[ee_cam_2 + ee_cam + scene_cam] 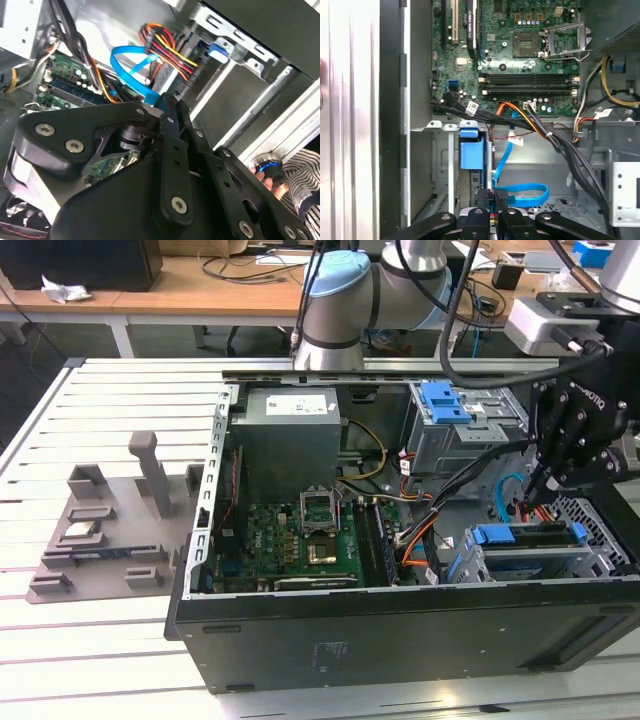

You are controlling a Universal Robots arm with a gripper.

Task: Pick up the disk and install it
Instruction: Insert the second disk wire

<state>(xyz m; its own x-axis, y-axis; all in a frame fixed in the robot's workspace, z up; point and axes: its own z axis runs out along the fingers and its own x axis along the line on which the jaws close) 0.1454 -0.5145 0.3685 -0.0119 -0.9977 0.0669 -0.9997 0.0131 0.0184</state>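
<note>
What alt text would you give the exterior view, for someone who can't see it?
A robot arm reaches its black claw into the exterior view's right side of an open computer case, just above a drive in a blue carrier sitting in its bay. The green motherboard lies exposed mid-case, and a grey parts holder sits on the slatted table to the left.

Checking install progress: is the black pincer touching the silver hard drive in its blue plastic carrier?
Cannot tell. In the exterior view the pincer hangs above the silver hard drive in its blue plastic carrier seated in the bay; no view plainly shows contact or gap.

Claw (492,210) tips in view, grip unclear.
</note>
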